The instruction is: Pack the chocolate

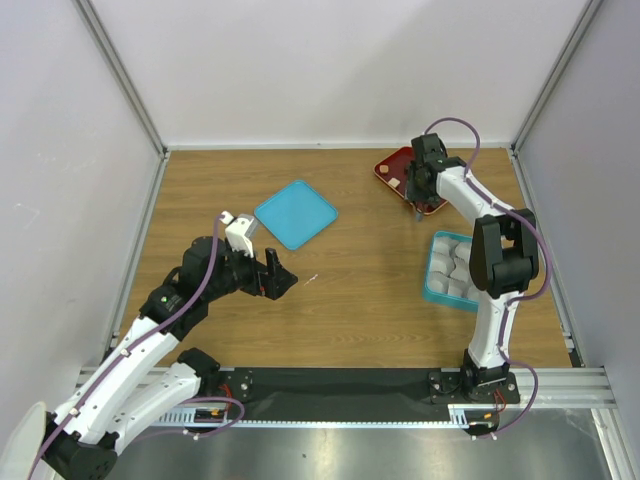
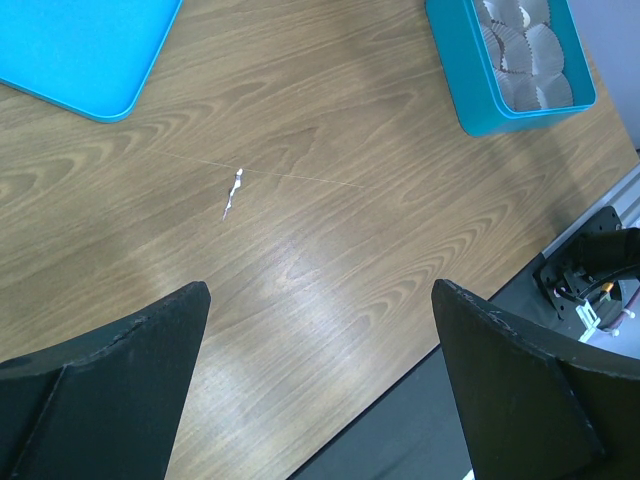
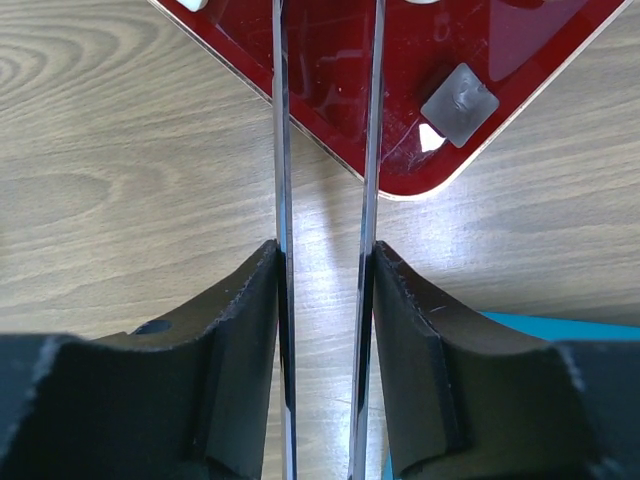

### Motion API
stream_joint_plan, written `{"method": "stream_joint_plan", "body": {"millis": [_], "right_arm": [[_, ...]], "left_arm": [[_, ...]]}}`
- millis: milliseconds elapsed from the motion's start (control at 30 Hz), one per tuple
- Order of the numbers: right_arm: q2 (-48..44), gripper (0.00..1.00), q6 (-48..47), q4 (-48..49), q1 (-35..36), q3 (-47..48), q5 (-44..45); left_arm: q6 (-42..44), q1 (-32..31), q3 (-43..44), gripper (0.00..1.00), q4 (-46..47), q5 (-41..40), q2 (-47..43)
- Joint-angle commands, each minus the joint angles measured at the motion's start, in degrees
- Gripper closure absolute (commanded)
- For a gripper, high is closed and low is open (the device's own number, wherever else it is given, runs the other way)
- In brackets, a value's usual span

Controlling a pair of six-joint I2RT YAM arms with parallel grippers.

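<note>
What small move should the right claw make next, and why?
Probably close the right claw further, to squeeze the tweezers. It is partly closed on the tweezers, whose blades reach well past the tray's edge, and nothing shows between them there. A pale chocolate piece lies on the tray.

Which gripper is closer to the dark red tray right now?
Right. The right gripper is at the near corner of the dark red tray, holding tweezers that reach over it. The left gripper is open, far off across the table near the teal lid.
</note>
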Motion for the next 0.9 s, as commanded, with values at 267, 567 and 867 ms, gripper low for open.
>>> {"method": "stream_joint_plan", "body": {"millis": [267, 567, 867], "right_arm": [[-7.55, 0.60, -1.42, -1.71, -0.18, -0.92, -0.54], [-17.74, 0.61, -2.21, -7.06, -1.76, -3.82, -0.64], [-33.81, 0.60, 2.00, -16.39, -5.45, -15.06, 0.60]], "left_arm": [[0.80, -0.06, 0.25, 0.00, 1.29, 0.01, 0.38], [0.89, -0.06, 0.25, 0.00, 1.56, 0.80, 0.30], [0.89, -0.06, 0.25, 0.00, 2.26, 1.95, -0.58]]}}
